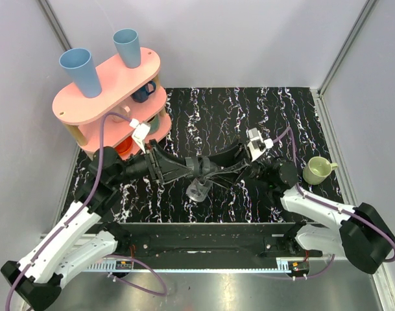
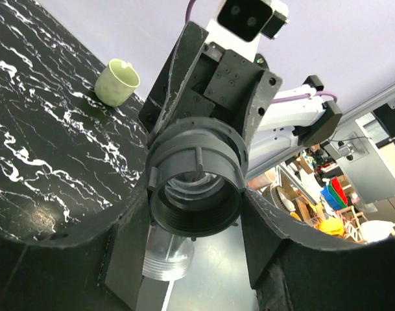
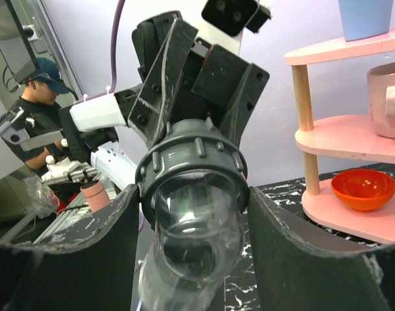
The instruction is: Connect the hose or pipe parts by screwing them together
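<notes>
A dark grey ring nut (image 1: 198, 166) hangs above the middle of the black marbled table (image 1: 249, 116), with both grippers meeting on it. A clear elbow pipe (image 1: 198, 190) runs through the nut and bends down toward the table. In the left wrist view the nut's threaded open end (image 2: 196, 210) faces me, and the pipe's clear threaded end (image 2: 165, 256) shows below. My left gripper (image 2: 196, 214) is shut on the nut from the left (image 1: 191, 168). In the right wrist view the ribbed nut (image 3: 184, 152) and clear elbow (image 3: 196, 243) sit between my fingers. My right gripper (image 3: 194, 201) is shut on it from the right (image 1: 207, 170).
A pale green mug (image 1: 319, 170) stands on the table at the right. A pink three-tier shelf (image 1: 100, 97) at the back left carries two blue cups (image 1: 80, 70), a pink mug (image 3: 386, 97) and an orange bowl (image 3: 364, 189). Purple cables (image 1: 104, 139) loop off both wrists.
</notes>
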Robot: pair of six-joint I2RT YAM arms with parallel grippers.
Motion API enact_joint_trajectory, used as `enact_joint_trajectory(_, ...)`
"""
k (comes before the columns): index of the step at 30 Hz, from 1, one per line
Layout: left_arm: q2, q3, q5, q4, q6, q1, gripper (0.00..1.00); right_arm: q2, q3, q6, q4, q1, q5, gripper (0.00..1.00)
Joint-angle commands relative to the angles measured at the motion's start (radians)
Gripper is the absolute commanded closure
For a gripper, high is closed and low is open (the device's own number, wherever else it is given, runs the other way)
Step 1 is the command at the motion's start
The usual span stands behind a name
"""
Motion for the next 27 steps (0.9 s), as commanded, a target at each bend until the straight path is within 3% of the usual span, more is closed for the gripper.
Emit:
enact_joint_trajectory(1,0.041,-0.009,0.025,0.036,0.026,-0.03,1.0,0.03,0.071,0.021,0.251,-0.005,-0.037,0.69)
enact_joint_trajectory(7,0.052,-0.003,0.0,0.004,0.052,-0.064,1.0,0.061,0.134,0.001,0.163,-0.007,-0.126,0.69)
enact_joint_trajectory(15,0.049,-0.022,-0.069,0.014,0.054,-0.064,1.0,0.084,0.121,0.063,0.214,-0.004,-0.062,0.7)
enact_joint_trajectory(21,0.06,-0.067,-0.108,0.142,0.022,-0.065,1.0,0.111,0.111,0.126,0.231,-0.005,0.026,0.71)
enact_joint_trajectory(27,0.097,-0.069,-0.115,0.127,0.09,-0.065,1.0,0.122,0.1,0.141,0.234,-0.005,0.07,0.71)
